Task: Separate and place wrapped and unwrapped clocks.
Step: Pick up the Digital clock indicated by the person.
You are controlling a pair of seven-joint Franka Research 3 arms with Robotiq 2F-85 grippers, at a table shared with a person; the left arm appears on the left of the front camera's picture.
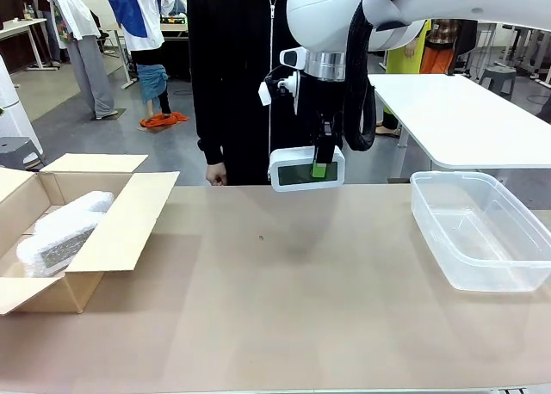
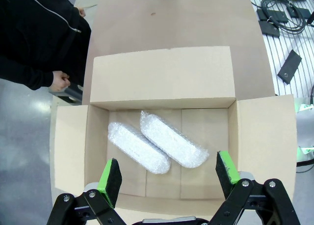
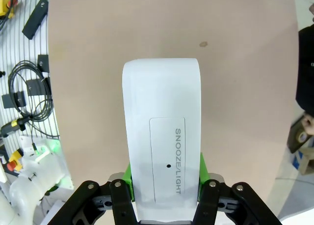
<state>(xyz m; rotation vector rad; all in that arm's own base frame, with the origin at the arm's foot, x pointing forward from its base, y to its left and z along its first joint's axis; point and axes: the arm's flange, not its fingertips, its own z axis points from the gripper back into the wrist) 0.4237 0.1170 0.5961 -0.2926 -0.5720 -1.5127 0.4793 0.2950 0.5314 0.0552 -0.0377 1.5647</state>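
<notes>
A tan, matte table (image 1: 284,308) fills the near ground, bare through its middle but for a small dark speck. Past its far edge a person in black (image 1: 232,76) stands facing the robot, one hand (image 1: 215,174) hanging at the table's rim. Behind lie a grey floor, a white table (image 1: 465,119) to the right, and other people farther off.

At the left sits one open cardboard box (image 1: 129,218), flaps folded out. Two wrapped clocks lie in it, side by side and touching on the box floor: one (image 2: 138,148) nearer the left wall, the other (image 2: 171,139) toward the middle. Above them hangs the left gripper (image 2: 167,178), its green pads spread wide with nothing between them.

At the middle, the right gripper (image 1: 319,166) is raised above the table near the far edge, clamped on the single unwrapped clock (image 1: 306,169). The clock is glossy white with a dark screen facing the camera; the right wrist view shows its top printed "SNOOZE/LIGHT".

At the right stands one clear plastic bin (image 1: 482,230).
</notes>
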